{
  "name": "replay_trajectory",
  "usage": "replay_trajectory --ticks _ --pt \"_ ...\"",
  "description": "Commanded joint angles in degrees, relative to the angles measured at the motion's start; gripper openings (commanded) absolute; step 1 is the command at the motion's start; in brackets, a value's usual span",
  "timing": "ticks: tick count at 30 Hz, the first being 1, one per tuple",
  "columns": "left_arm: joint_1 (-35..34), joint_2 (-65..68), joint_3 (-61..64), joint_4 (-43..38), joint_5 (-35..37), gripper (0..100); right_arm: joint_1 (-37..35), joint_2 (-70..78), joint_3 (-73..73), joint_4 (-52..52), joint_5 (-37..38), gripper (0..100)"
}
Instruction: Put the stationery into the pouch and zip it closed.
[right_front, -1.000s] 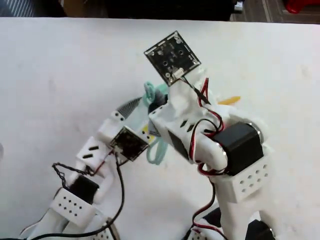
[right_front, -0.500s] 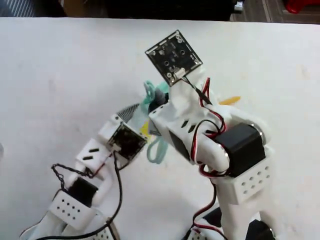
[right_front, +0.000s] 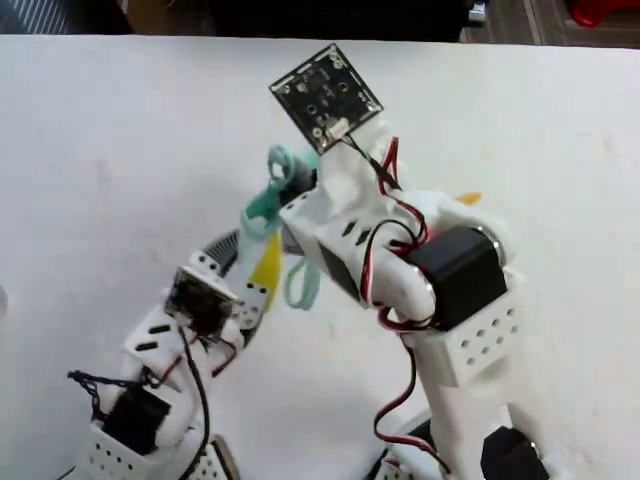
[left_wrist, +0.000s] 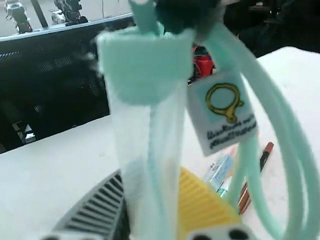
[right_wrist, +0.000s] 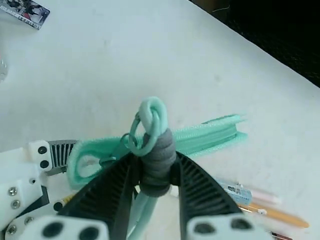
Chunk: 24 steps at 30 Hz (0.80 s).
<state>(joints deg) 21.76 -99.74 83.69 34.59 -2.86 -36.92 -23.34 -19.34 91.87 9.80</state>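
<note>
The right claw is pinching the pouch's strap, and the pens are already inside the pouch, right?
Not the pens. The right gripper does pinch the strap of the pouch, but the pens lie on the table beside it, outside the pouch, as the right wrist view shows.

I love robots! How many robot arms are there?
2. The left arm is at the table's left; the right arm stands beside it. Both hold the mint pouch. None seem hidden.
</note>
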Motion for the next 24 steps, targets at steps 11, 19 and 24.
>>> replay_trajectory --ticks 11,19,24 --pt "-3.47 -2.51 2.64 0.18 3.78 5 -1.71 1.36 -1.14 -7.87 7.30 1.6" --pt "3.56 -2.59 2.55 6.42 3.60 22 -1.80 1.36 -1.05 -8.92 7.56 1.6" --pt "3.38 -2.59 2.73 6.33 3.43 17 -1.89 1.27 -1.05 -7.69 7.56 1.6"
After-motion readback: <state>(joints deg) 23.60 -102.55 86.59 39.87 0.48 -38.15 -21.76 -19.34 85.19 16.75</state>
